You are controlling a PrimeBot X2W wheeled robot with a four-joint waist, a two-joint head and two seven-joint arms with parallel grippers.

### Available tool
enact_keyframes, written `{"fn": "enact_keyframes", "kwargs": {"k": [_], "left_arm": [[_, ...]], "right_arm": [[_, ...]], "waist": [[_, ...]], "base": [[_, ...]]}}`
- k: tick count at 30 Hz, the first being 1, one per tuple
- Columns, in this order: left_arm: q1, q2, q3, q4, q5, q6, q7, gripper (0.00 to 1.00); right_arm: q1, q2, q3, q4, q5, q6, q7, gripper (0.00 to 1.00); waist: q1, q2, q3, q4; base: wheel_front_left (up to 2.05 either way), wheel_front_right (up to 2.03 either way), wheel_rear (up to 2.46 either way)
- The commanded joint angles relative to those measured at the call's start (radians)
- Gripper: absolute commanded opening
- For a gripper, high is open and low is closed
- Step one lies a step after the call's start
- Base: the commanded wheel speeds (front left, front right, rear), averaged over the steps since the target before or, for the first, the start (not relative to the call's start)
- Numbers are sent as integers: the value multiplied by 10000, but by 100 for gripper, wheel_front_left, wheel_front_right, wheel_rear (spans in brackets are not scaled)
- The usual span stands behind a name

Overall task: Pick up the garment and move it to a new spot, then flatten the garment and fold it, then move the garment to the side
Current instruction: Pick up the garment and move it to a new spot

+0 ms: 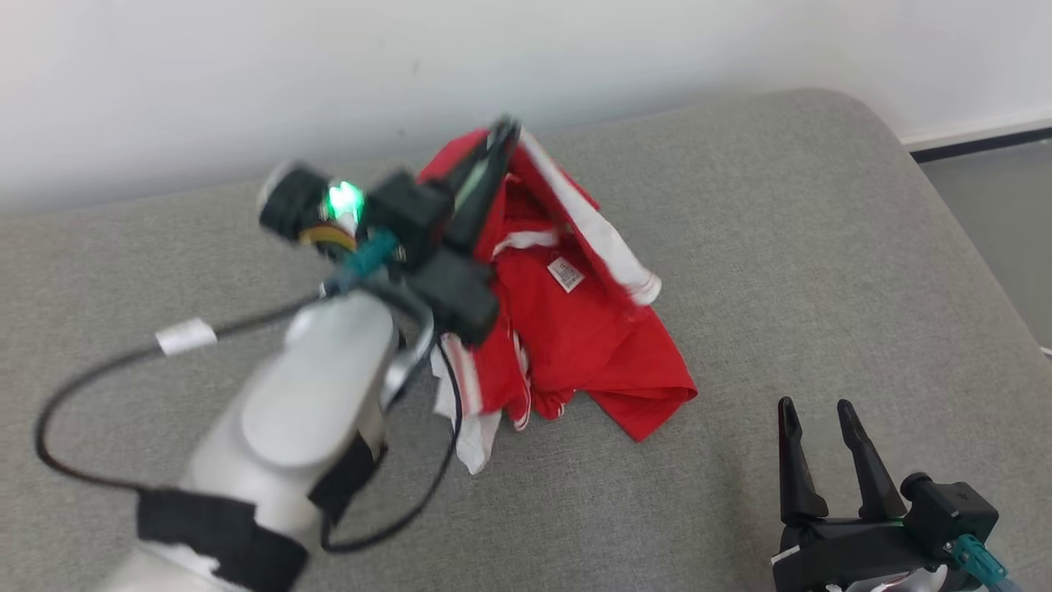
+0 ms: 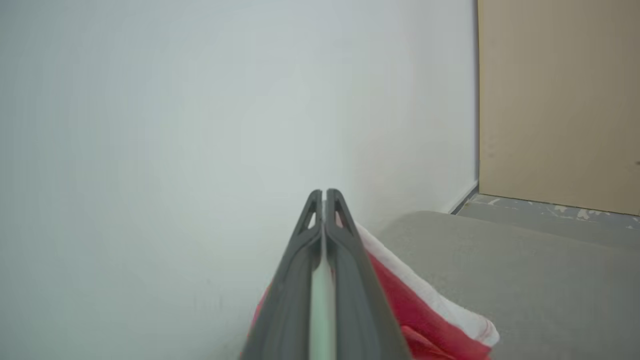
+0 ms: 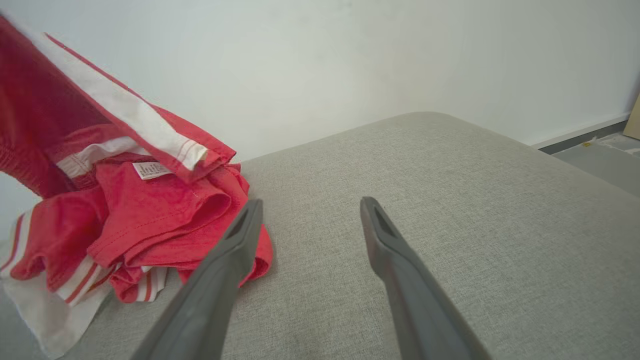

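A crumpled red garment [image 1: 592,329] with white stripes and a white label lies on the grey cushion [image 1: 822,247], toward the back near the wall. My left gripper [image 1: 505,131] is shut on the garment's top edge, holding a white-striped fold lifted above the heap. In the left wrist view the fingers [image 2: 350,280] press together, with red and white cloth [image 2: 425,310] hanging beside them. My right gripper [image 1: 816,407] stands open and empty over the cushion's front right. In the right wrist view the garment [image 3: 165,210] lies just left of the open right gripper [image 3: 312,202].
A white wall [image 1: 246,66] runs right behind the cushion. The cushion's rounded right edge drops to grey floor [image 1: 1003,205]. A tan panel [image 2: 555,100] stands beyond it. A black cable [image 1: 74,386] loops off my left forearm.
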Motion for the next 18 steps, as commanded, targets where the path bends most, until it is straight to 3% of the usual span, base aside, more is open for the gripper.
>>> {"fn": "enact_keyframes", "kwargs": {"k": [1,9,18], "left_arm": [[-421,133,-128,-240,-183,18,95,0],[-2893,931,-847,-1302,-1417,15,904,0],[-4400,1340,-1278,-1160,-1856,17,1195,0]], "right_arm": [[118,-1,27,-7,91,-22,-8,100],[239,-4,138,41,262,-22,-8,100],[361,-3,123,75,365,-22,-8,100]], "waist": [[0,0,-129,98],[0,0,-375,-46],[0,0,-427,-315]], "base": [[0,0,0],[0,0,0],[0,0,0]]}}
